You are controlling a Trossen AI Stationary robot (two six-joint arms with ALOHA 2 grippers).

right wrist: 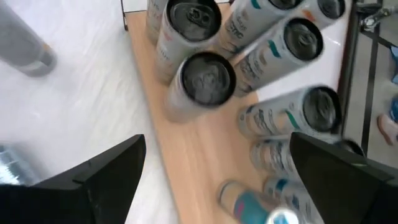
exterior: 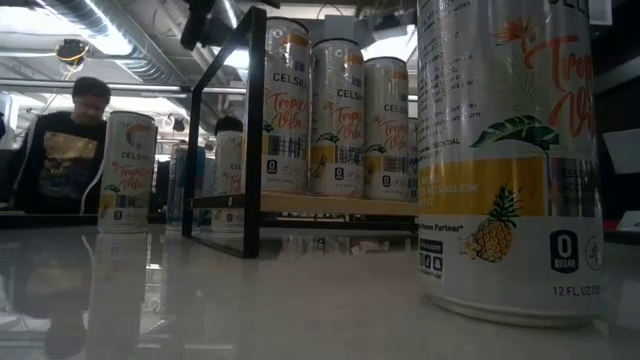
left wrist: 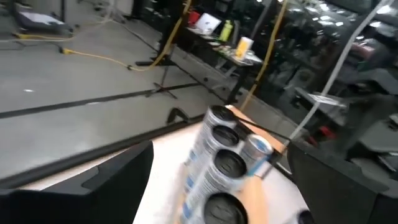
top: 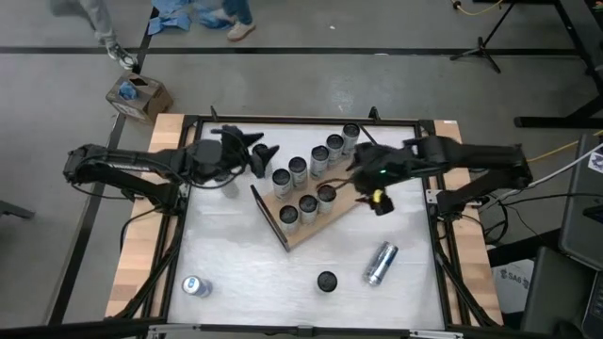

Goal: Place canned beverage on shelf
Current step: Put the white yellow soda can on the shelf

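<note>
Near edge of desk (top: 236, 254): one upright can (top: 195, 286) close to the near left corner. A second upright can (top: 327, 281) sits near the middle of the near edge. Just right of it a third can (top: 381, 263) lies on its side.

Mid-desk: shelf (top: 330, 218), set at a slant, dark end panel toward the near left. Nine cans stand on it in two rows: four in the nearer row (top: 308, 206), five in the farther row (top: 318, 159). In the low view the shelf board (exterior: 330, 205) carries upright cans (exterior: 335, 118) inside a dark frame, with a large can (exterior: 512, 150) closest to the camera and another can (exterior: 128, 172) to one side.

Right tool (top: 363, 168): over the right end of the shelf, above the cans, fingers spread wide, holding nothing. Its wrist view looks down on can tops (right wrist: 205, 78) and bare board (right wrist: 189, 149).

Left tool (top: 264, 155): beside the left end of the farther row, near the desk's far left, fingers wide, empty. Its wrist view sights along that row (left wrist: 225, 163).

Beyond the desk: a cardboard box (top: 139, 94) on the floor off the far left corner; a person (exterior: 65, 150) in the room behind.
</note>
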